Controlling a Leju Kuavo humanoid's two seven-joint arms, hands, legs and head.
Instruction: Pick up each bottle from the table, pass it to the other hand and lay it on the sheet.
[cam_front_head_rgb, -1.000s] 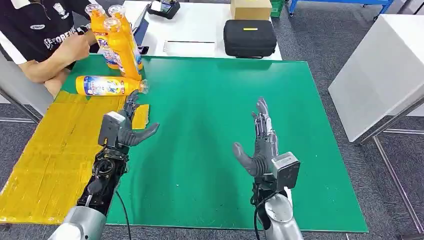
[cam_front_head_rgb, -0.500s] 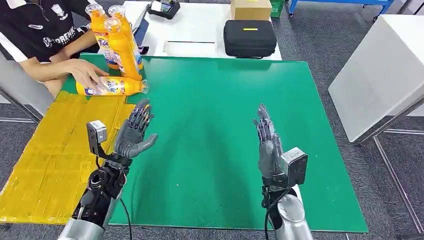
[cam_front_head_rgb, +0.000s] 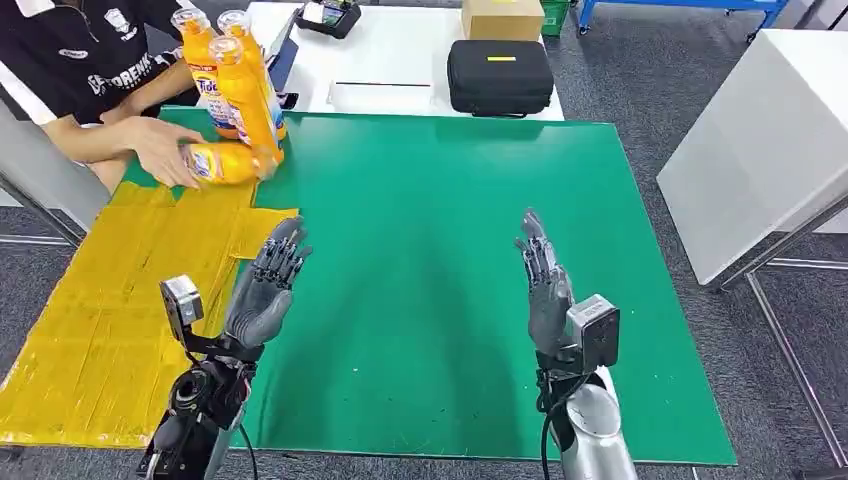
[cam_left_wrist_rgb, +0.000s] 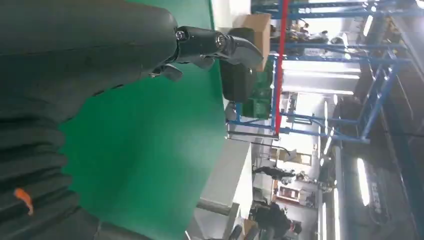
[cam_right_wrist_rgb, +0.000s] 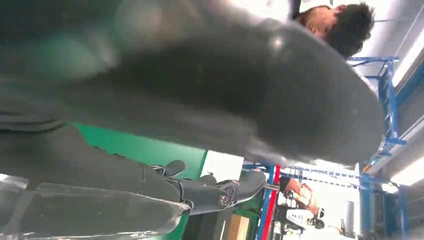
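Three orange bottles stand at the table's far left corner: one in front (cam_front_head_rgb: 243, 95), two behind (cam_front_head_rgb: 197, 60). A fourth orange bottle (cam_front_head_rgb: 228, 162) lies on its side beside them, with a person's hand (cam_front_head_rgb: 165, 148) on it. The yellow sheet (cam_front_head_rgb: 110, 300) covers the left part of the table. My left hand (cam_front_head_rgb: 263, 290) is raised over the sheet's right edge, fingers spread, holding nothing. My right hand (cam_front_head_rgb: 545, 290) is raised over the green mat (cam_front_head_rgb: 420, 240), fingers straight, holding nothing. Dark fingers (cam_left_wrist_rgb: 220, 45) stretch out over the green mat (cam_left_wrist_rgb: 145, 145) in the left wrist view.
A person in a black shirt (cam_front_head_rgb: 70, 60) sits at the far left corner. Behind the mat, a white table (cam_front_head_rgb: 390, 50) carries a black case (cam_front_head_rgb: 499, 76), a cardboard box (cam_front_head_rgb: 501, 17) and a small device (cam_front_head_rgb: 328, 14). Another white table (cam_front_head_rgb: 760, 140) stands to the right.
Both my hands drew back toward me and turned more upright. The person put a hand on the lying bottle and began to turn it.
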